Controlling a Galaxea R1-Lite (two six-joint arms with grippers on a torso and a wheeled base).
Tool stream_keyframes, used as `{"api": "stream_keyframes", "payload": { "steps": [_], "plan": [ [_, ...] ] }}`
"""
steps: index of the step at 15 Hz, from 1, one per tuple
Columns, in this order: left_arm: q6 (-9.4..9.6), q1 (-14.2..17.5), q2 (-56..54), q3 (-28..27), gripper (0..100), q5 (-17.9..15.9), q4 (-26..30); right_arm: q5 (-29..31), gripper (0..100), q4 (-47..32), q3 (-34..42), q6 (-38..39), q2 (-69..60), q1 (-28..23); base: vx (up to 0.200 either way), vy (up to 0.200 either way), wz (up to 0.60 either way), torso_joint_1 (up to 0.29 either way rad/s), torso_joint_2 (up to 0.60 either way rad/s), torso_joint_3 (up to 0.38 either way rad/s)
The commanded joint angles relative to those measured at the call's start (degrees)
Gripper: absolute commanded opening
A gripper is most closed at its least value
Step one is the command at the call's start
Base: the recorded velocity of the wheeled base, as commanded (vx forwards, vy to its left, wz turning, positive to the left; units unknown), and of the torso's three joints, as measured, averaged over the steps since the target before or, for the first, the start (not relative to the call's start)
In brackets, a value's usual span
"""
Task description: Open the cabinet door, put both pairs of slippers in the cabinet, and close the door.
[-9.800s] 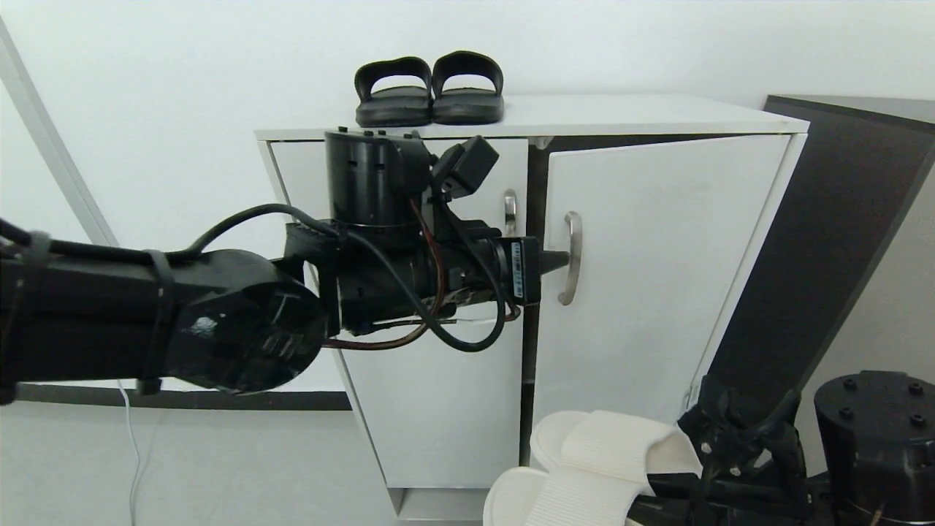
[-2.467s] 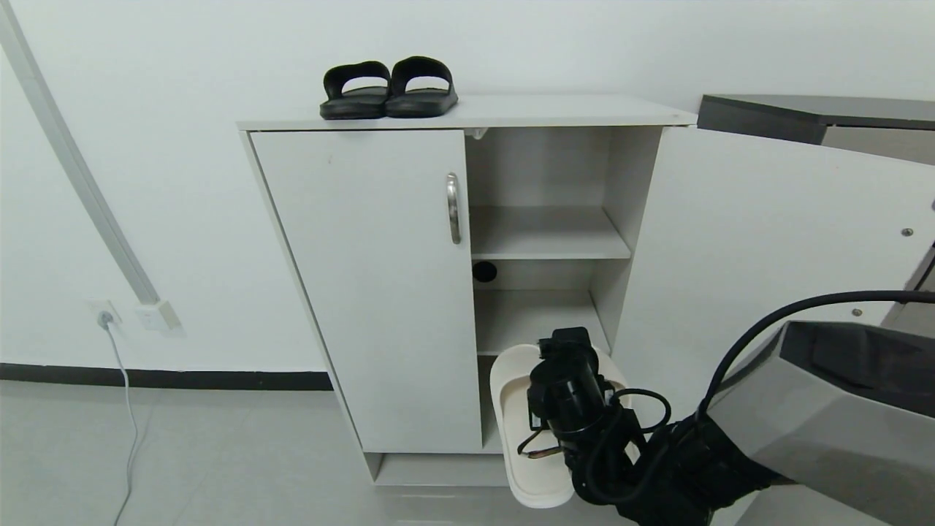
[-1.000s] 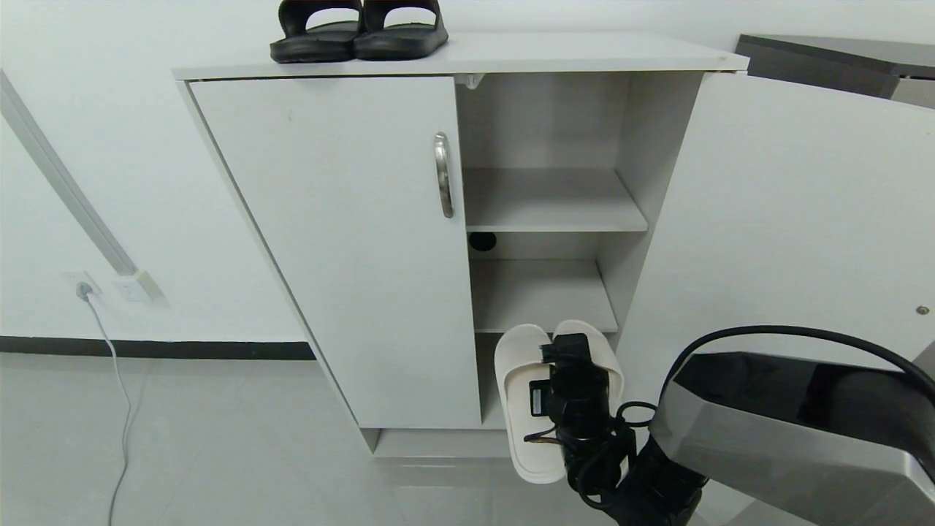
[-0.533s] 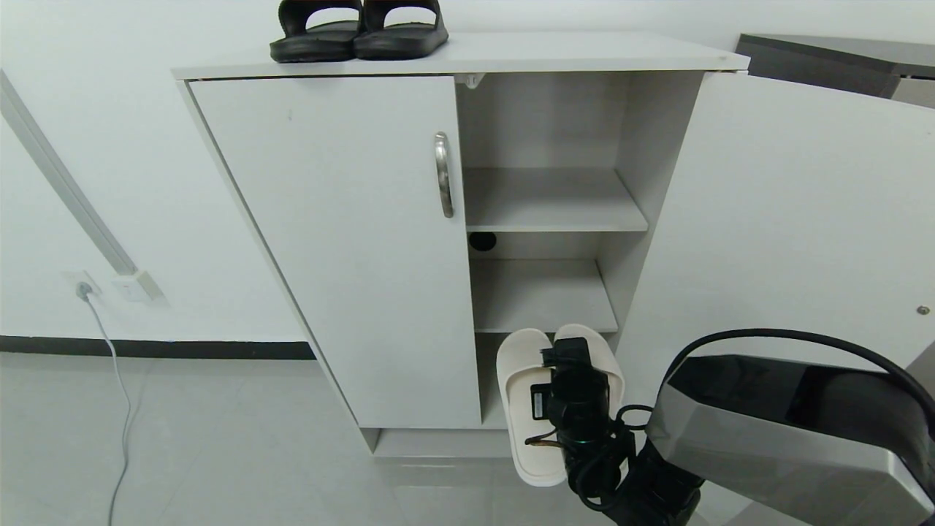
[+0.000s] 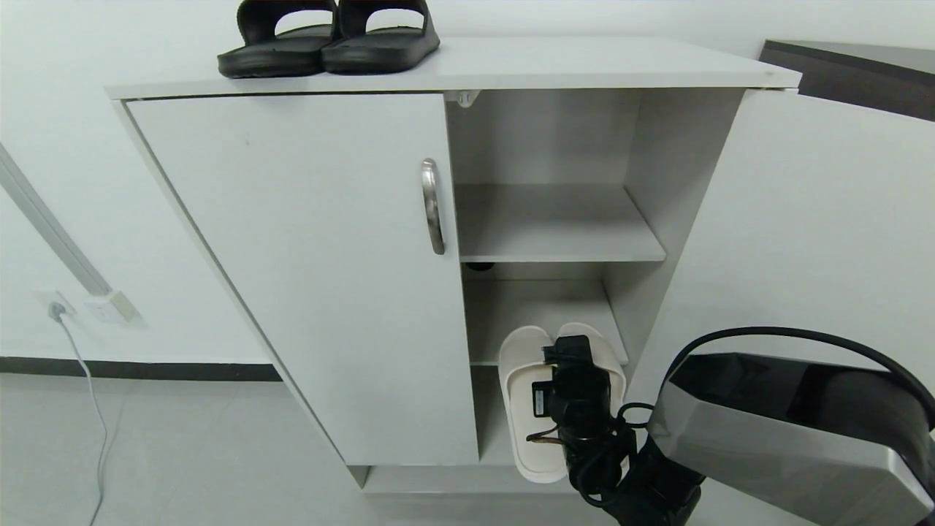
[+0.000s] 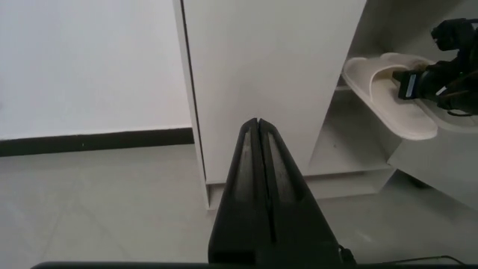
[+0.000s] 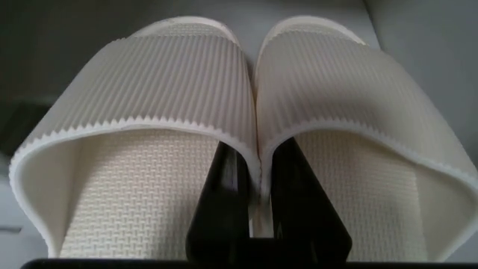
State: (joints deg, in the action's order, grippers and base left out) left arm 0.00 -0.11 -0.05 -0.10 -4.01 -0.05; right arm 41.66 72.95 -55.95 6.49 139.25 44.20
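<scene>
The white cabinet [image 5: 292,256] has its right door [image 5: 818,219] swung open and its left door closed. A black pair of slippers [image 5: 329,40] rests on top of it. My right gripper [image 7: 258,161] is shut on the white pair of slippers [image 5: 520,409], pinching their inner edges together. Their toes reach over the front edge of the middle shelf [image 5: 540,307]. The white slippers [image 6: 381,82] also show in the left wrist view. My left gripper [image 6: 258,123] is shut and holds nothing, low above the floor before the closed door.
The upper shelf [image 5: 555,226] is bare. A metal handle [image 5: 432,207] sits on the closed door. A wall socket with a cable [image 5: 55,307] is at the left. Dark grey furniture [image 5: 855,80] stands behind the open door.
The head view has shifted closer to the cabinet. The right gripper has carried the white slippers forward, so their toes now overlap the middle shelf's front edge.
</scene>
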Motion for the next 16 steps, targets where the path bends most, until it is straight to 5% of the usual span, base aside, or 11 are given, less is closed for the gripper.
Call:
{"api": "stream_keyframes", "payload": {
  "steps": [1,7,16],
  "plan": [
    [0.0,0.02,0.14,0.01,0,-0.03,-0.04,0.0,0,0.0,-0.21,0.02,-0.12,0.01,0.2,0.0,0.0,0.007,0.0,0.002],
    [-0.09,0.02,0.05,0.01,0,-0.03,-0.04,-4.65,0,-2.9,-5.48,-0.16,0.14,-2.89,0.0,0.0,0.0,0.0,0.0,0.0],
    [-0.09,0.02,0.05,0.01,0,-0.03,-0.04,-7.03,0,-20.57,-29.74,0.19,7.96,-8.7,0.0,0.0,0.0,0.0,0.0,0.0]
  ]
}}
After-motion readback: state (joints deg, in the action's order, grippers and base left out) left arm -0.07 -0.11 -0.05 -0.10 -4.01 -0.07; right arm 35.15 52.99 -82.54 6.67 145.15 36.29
